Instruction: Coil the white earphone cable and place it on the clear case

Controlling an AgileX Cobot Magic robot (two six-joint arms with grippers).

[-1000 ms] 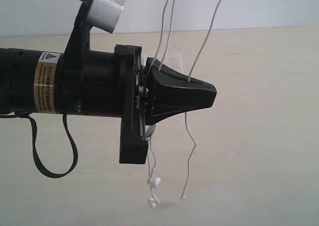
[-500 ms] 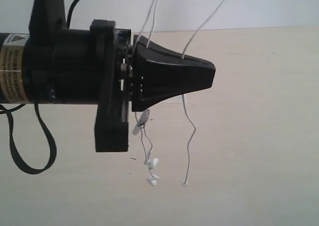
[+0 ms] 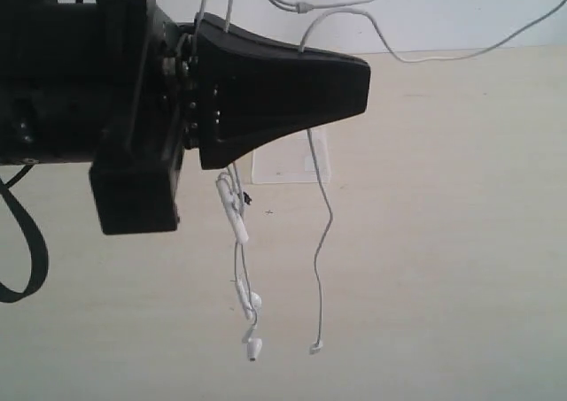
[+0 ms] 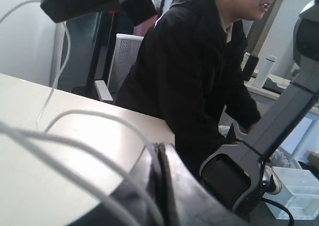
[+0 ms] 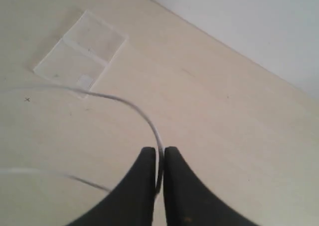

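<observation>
Left fingers (image 3: pixel 283 73) are closed, with strands of the white earphone cable (image 3: pixel 238 224) draped over them. You can't tell if any strand is clamped. Right fingers (image 5: pixel 147 186) sit nearly together, pinching the cable in the slit. Since a second ago your left arm has lifted, and the taut upward strands now sag in a loose loop. That looks like slack for another wrap, so the coil isn't finished. Earbuds (image 3: pixel 252 343) and plug (image 3: pixel 314 349) dangle over the surface (image 3: pixel 443 242). The clear case (image 3: pixel 279 166) is bare and half hidden behind the left fingers. The cable's top is cut off, and the left wrist view is blurred.
</observation>
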